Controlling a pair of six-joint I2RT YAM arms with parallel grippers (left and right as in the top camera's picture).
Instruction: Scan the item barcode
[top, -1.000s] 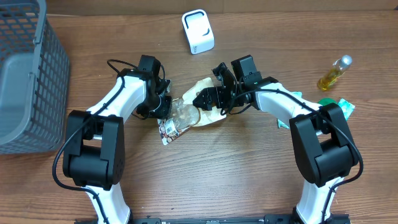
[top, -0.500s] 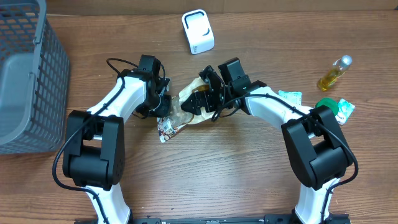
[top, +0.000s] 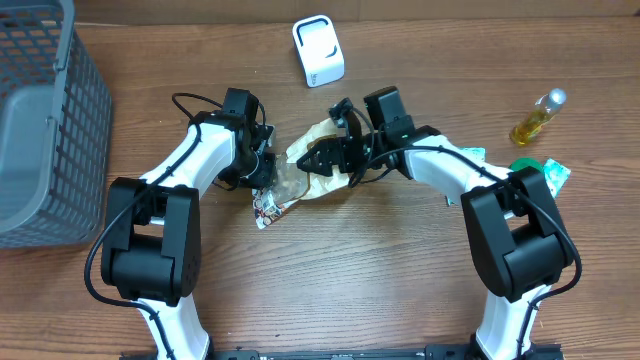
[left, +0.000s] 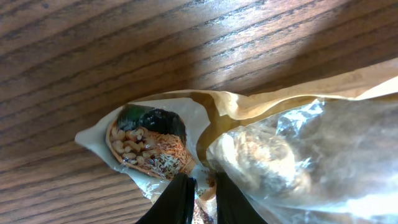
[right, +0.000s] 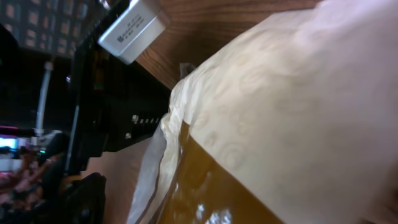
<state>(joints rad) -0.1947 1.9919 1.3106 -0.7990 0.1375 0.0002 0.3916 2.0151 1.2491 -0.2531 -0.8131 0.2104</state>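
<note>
Overhead view: bag (top: 298, 153) at mid-worktop (top: 400, 280), apart from scanner (top: 318, 50). Left jaws pinch its lower edge; right jaws stand wide astride its upper end (no grip evident). Risk: opposed pulls could tear the thin film or crease the barcode.

Basket (top: 70, 120) is cut off by the left and top edges of the overhead. Left tool (left: 202, 198): only the fingertips show at the bottom edge of the left wrist view, pinched on the snack bag (left: 280, 143); in the overhead it is hidden under its own wrist. The bag runs off the right and bottom edges, print too blurred to read, barcode can't be made out. Right wrist view: the bag fills the middle and right, blurred, own fingers out of view. Overhead: right tool (top: 330, 133) covers the mid bag, fingers apart, contact can't tell. Green packets (top: 548, 175) sit partly behind the right arm.
</note>
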